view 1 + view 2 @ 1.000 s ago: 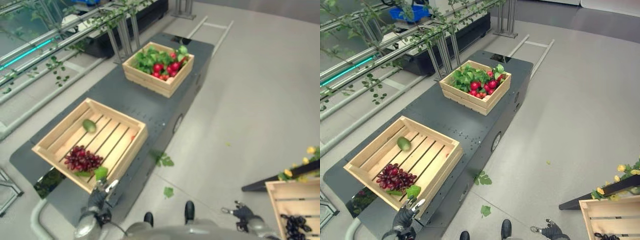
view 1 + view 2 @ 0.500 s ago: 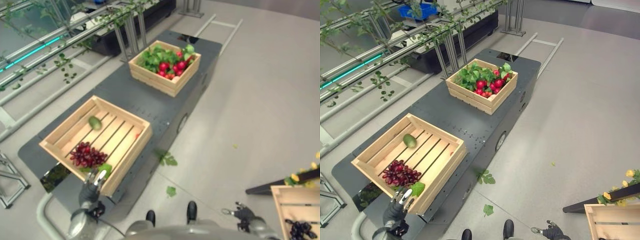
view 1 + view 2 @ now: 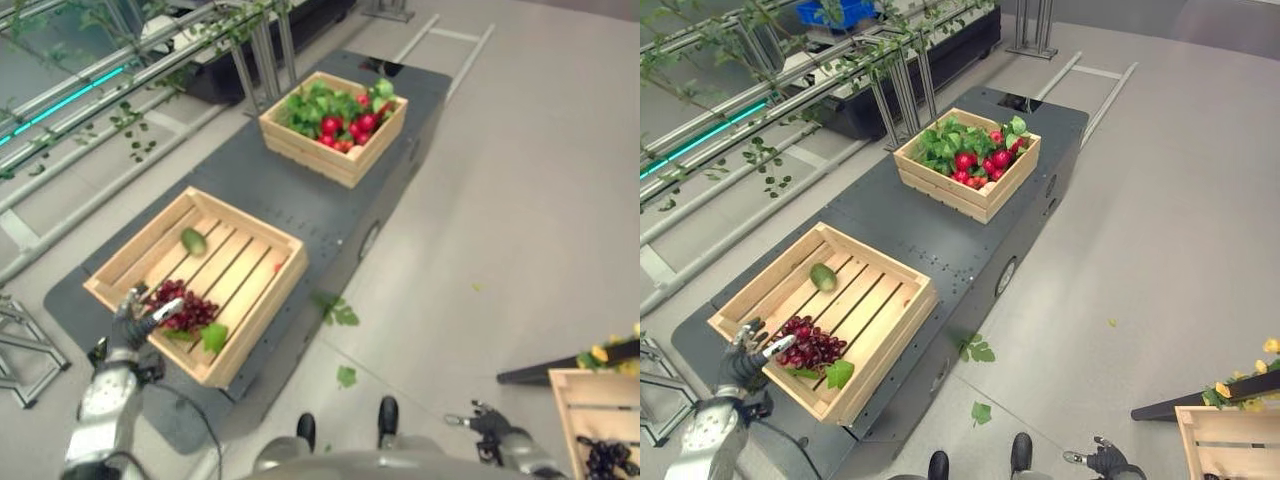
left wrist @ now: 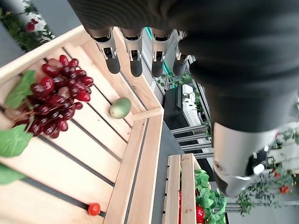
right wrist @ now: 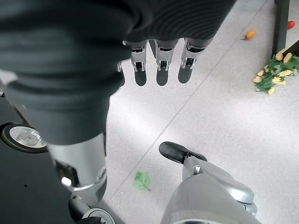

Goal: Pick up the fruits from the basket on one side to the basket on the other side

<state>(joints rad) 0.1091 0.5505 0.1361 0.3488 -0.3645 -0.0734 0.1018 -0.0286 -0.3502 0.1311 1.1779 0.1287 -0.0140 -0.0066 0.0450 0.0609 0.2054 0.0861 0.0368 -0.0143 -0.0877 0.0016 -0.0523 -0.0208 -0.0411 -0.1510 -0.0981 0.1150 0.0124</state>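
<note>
At lower left of the left eye view, the left hand (image 3: 133,312) hovers over the near crate's (image 3: 258,236) corner, fingers straight and empty, just beside the grapes (image 3: 183,306); a green fruit (image 3: 193,241) lies further in. The right hand (image 3: 487,433) hangs idle at lower right, fingers relaxed, holding nothing. Likely risks: a loose grip could shed grapes or catch only the leaf (image 3: 213,336), and fingers may snag the rim.

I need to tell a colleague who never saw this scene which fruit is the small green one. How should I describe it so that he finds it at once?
On the dark platform stand two wooden crates; take the nearer crate, close to the left hand. On its slats lie dark red grapes and, apart from them toward the far corner, the green fruit. It is the single smooth, oval, green piece, lying alone.
</note>
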